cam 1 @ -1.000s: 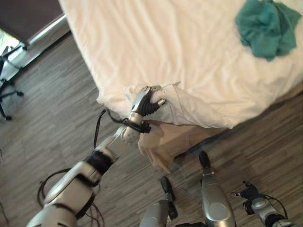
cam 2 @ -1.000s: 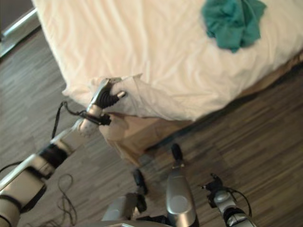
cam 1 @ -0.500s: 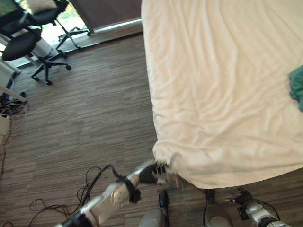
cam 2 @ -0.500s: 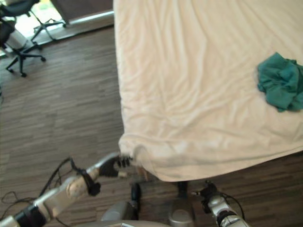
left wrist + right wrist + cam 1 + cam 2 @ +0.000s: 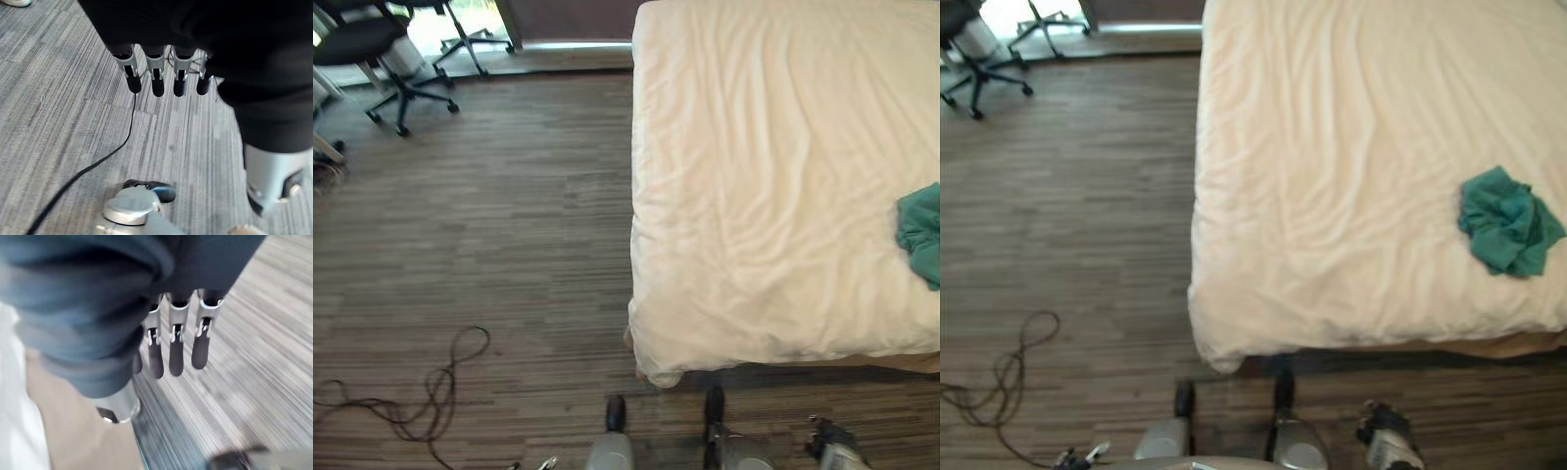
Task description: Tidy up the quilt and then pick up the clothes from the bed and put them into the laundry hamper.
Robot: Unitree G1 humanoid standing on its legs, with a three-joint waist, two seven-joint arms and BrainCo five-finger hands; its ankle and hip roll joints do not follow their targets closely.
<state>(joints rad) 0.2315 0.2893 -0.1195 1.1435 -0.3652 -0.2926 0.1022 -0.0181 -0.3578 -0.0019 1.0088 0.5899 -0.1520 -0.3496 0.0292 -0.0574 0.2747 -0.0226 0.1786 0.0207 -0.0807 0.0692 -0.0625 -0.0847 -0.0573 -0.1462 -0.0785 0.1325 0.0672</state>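
Quilt (image 5: 773, 186) spread flat. Green clothes (image 5: 1508, 220) at right, not collected. Left hand (image 5: 156, 73), right hand (image 5: 173, 350): fingers straight, holding nothing.

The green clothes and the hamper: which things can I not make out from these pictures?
- Laundry hamper: none to be found around the bed.
- Green clothes: whole in the right eye view, cut by the picture's edge in the left eye view; crumpled, so what garment it is cannot be told.
- Quilt: its far part runs past the top edge.
- Right hand: blurred; fingers hang straight.
- Left hand: fingers straight, empty.
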